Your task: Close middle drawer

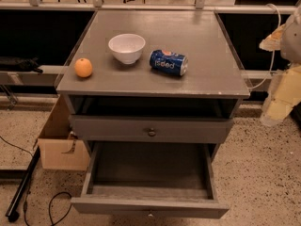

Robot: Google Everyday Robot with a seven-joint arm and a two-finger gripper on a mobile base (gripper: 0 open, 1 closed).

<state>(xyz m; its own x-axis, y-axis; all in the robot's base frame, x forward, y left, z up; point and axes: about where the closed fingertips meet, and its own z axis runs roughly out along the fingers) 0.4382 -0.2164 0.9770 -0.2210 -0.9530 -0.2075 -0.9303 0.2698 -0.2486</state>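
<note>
Two drawers in view: the top drawer [117,127], out a little from the cabinet [211,74], and beneath it the middle drawer [150,171], pulled far out toward the camera.
Middle drawer: grey, with its flat front lying along the bottom edge of the view. Its small dark knob [149,214] sits at centre, only just inside the frame. Both side walls and the inner bottom are in plain sight.
Top drawer: its front stands slightly forward of the cabinet frame, with a dark gap above it. A round top knob [151,132] sits at centre, and the front overhangs the back of the middle drawer.
My gripper [278,102]: at the right edge of the view, pale and yellowish. It is off the cabinet's right front corner and well apart from the middle drawer. How wide I stand, or whether I have hold of anything, I cannot tell.
Cabinet top: an orange [83,68] sits near the left front edge. A white bowl [127,48] stands upright to its right and further back. A blue can [168,62] lies on its side to the right of the bowl. None of the three touch.
Floor [263,173]: speckled. A cardboard box [61,147] sits against the cabinet's left side, and a black cable [54,206] curls at the lower left.
</note>
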